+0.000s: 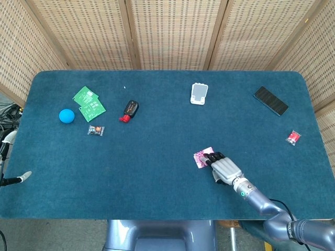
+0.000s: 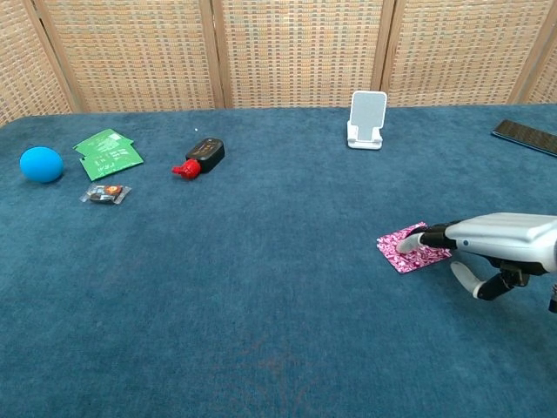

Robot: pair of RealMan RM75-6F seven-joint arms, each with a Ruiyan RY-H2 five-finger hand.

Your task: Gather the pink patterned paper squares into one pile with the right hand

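Note:
One pink patterned paper square (image 1: 201, 157) lies flat on the blue table, right of centre near the front; I cannot tell whether more lie under it. In the chest view the pink square (image 2: 406, 253) has a fingertip (image 2: 406, 245) of my right hand (image 2: 503, 239) resting on it. The right hand (image 1: 225, 169) reaches in from the front right, fingers stretched out flat, thumb hanging apart below, gripping nothing. Small pale tips of what may be my left hand (image 1: 23, 175) show at the far left edge, above the table top.
Green paper squares (image 1: 89, 102), a blue ball (image 1: 66, 115) and a wrapped sweet (image 1: 96, 130) sit at the left. A black and red object (image 1: 129, 110), a white phone stand (image 1: 199, 93), a black phone (image 1: 270, 100) and a red sweet (image 1: 293, 137) lie further back and right.

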